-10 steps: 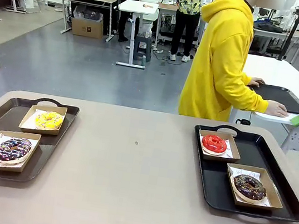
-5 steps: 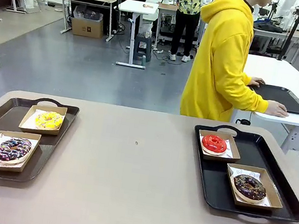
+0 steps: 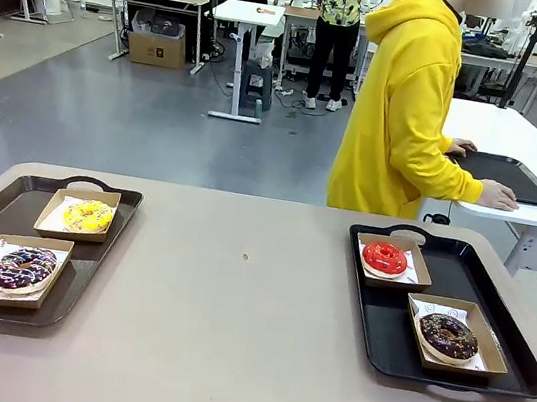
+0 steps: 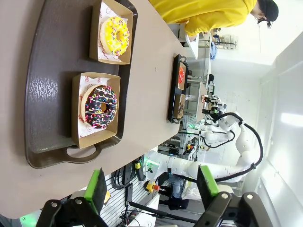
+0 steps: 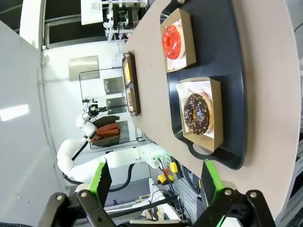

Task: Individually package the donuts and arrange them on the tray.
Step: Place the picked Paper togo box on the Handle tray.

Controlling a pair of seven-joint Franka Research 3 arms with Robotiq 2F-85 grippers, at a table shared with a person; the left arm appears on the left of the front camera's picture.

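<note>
Two dark trays sit on the tan table, and each donut lies in its own shallow cardboard box. The left tray [image 3: 5, 207] carries the yellow donut [image 3: 88, 216] and the dark donut with purple-white sprinkles [image 3: 23, 268]. The right tray [image 3: 392, 321] carries the red donut [image 3: 384, 258] and the chocolate donut [image 3: 448, 335]. My left gripper [image 4: 151, 170] hangs open off the table's near edge, well clear of the sprinkled donut [image 4: 100, 107] and the yellow donut [image 4: 115, 35]. My right gripper [image 5: 156, 165] is open too, apart from the chocolate donut [image 5: 197, 113] and the red donut [image 5: 171, 39].
A person in a yellow hoodie [image 3: 405, 100] stands beyond the far edge, turned to a white side table with both hands on another black tray [image 3: 505, 176]. A wide bare stretch of tabletop [image 3: 234, 297] lies between the two trays.
My right gripper showed at the right edge of the front view a second ago and has since drawn back out of that picture. The donuts and trays have not moved.
</note>
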